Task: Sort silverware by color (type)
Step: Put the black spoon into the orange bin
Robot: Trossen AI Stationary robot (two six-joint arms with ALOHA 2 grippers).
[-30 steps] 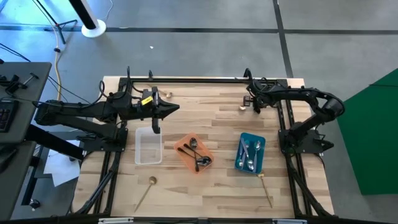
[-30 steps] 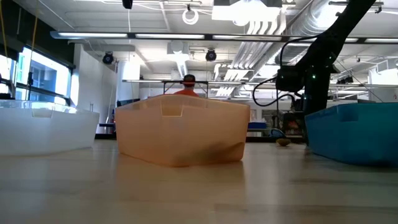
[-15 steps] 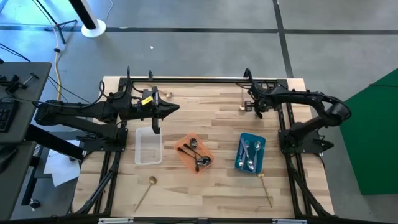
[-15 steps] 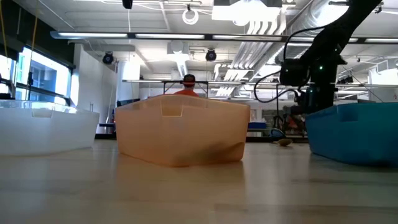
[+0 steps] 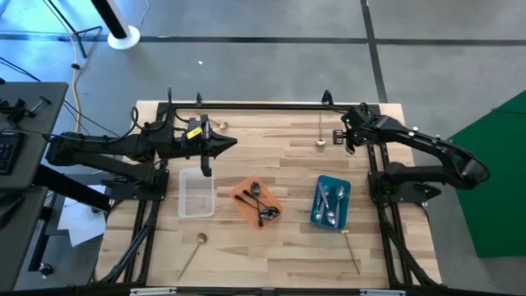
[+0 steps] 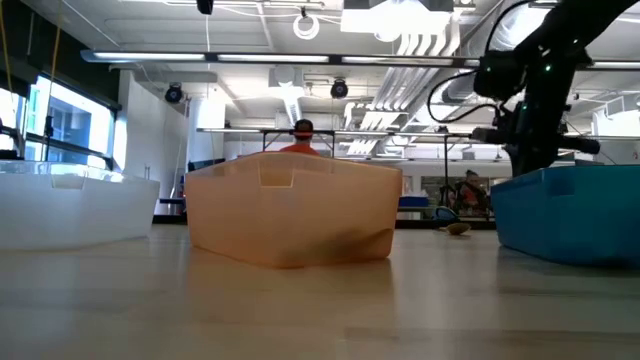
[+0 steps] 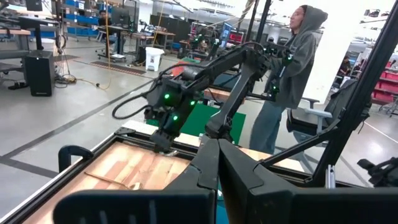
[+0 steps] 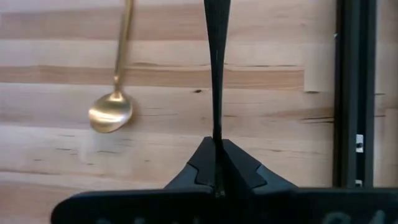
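My right gripper (image 5: 347,136) hovers at the table's far right and is shut on a slim black spoon (image 8: 216,68). A gold spoon (image 8: 115,99) lies flat on the wood beside it, also visible from above (image 5: 320,131). Black spoons lie in the orange tray (image 5: 257,203) and silver ones in the blue tray (image 5: 330,202). The clear tray (image 5: 196,194) holds none. More gold spoons lie near the front edge, one on the left (image 5: 191,251) and one on the right (image 5: 351,247). My left gripper (image 5: 205,170) is shut and waits over the clear tray's far end. My right gripper pinches the black spoon's thin shaft (image 8: 216,127) between its two fingers (image 8: 202,158), which point down from above. The handle runs out past the fingertips and widens toward its free end, which leaves the picture. The fingers hide the part behind the pinch.
Black frame rails run along the table's far edge (image 5: 263,105) and right side (image 8: 351,93). A small gold piece (image 5: 220,126) lies at the far left. A person in a grey hoodie (image 7: 289,74) stands beyond the table, and another person (image 6: 303,135) shows behind the orange tray.
My right gripper has moved toward the table's right edge and risen, its arm swinging out to the right. The left arm and the trays have stayed put.
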